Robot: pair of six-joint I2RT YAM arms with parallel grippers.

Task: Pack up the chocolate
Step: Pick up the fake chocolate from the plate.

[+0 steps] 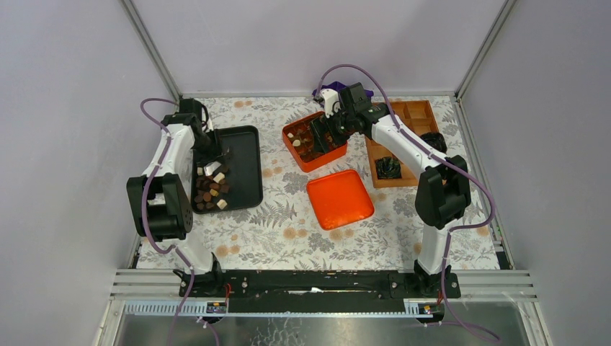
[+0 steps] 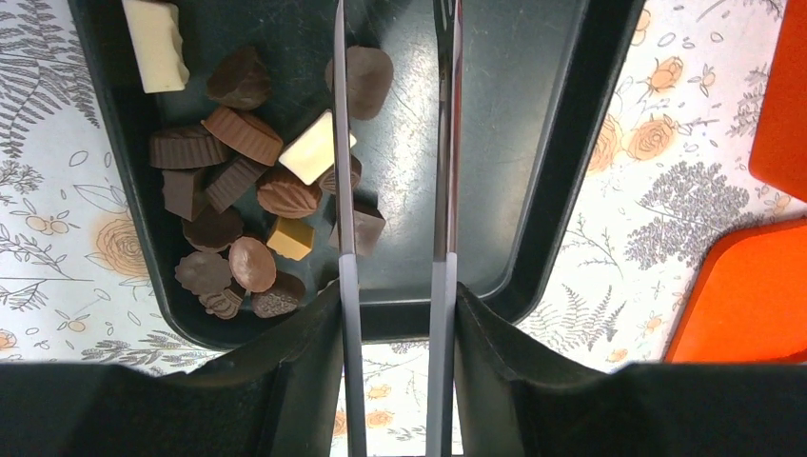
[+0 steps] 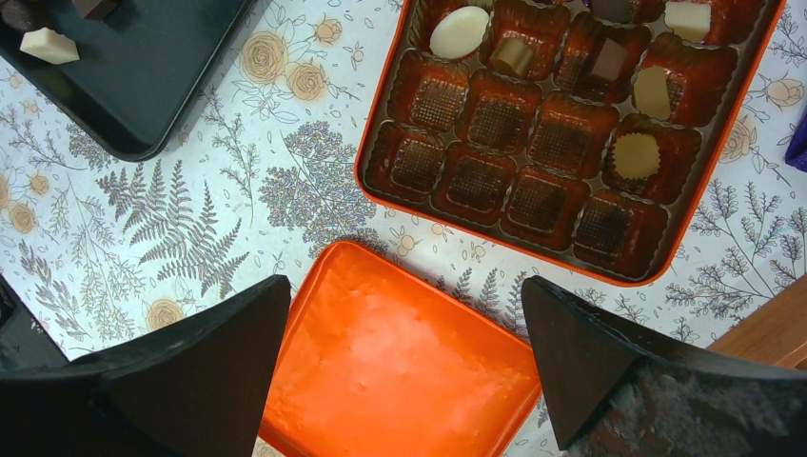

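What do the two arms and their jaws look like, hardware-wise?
The left arm and right arm both have white links, black joint housings and a purple cable looped alongside. Left jaws: broad black wedges, holding long, thin metal tongs. Right jaws: broad matte black wedges. No markings are readable.

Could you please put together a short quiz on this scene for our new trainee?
1. True or false: the flat orange lid sits closed on the orange chocolate box.
2. Where does the heap of small brown and white chocolates, not yet packed, lie? A) black plastic tray B) wooden compartment tray C) the orange lid
3. What does the right gripper hold?
Key: 1 false, the lid lies on the floral tablecloth beside the box. 2 A. 3 nothing; its jaws are wide open.
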